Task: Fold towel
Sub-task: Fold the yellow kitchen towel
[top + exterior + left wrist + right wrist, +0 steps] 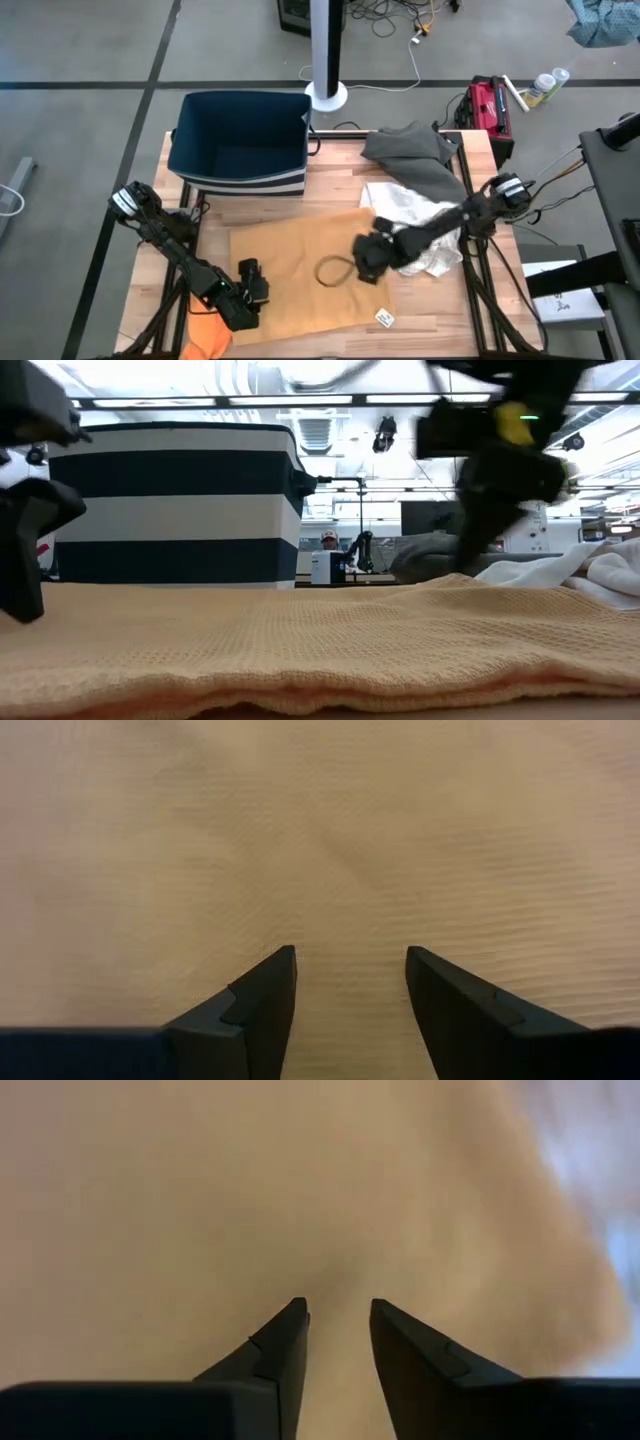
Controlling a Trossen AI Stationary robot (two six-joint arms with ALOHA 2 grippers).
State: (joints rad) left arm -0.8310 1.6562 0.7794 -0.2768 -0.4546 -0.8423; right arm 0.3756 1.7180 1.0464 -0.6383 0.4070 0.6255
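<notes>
A tan towel (300,270) lies spread flat on the wooden table and fills the foreground of the low view (320,640). My left gripper (250,285) stands open over the towel's near left part, and only tan weave (350,870) shows between its fingers. My right gripper (368,262) is open by a narrower gap. It hangs above the towel's right side (340,1230), pointing steeply down, beside a white cloth. In the low view it stands clear of the towel (490,510).
A navy and white striped bin (240,145) stands at the far left. A grey cloth (415,150) and a white cloth (415,215) lie at the right. A dark loop (335,270) of cable on my right gripper hangs over the towel. An orange cloth (205,330) and a small white tag (385,318) lie near the front edge.
</notes>
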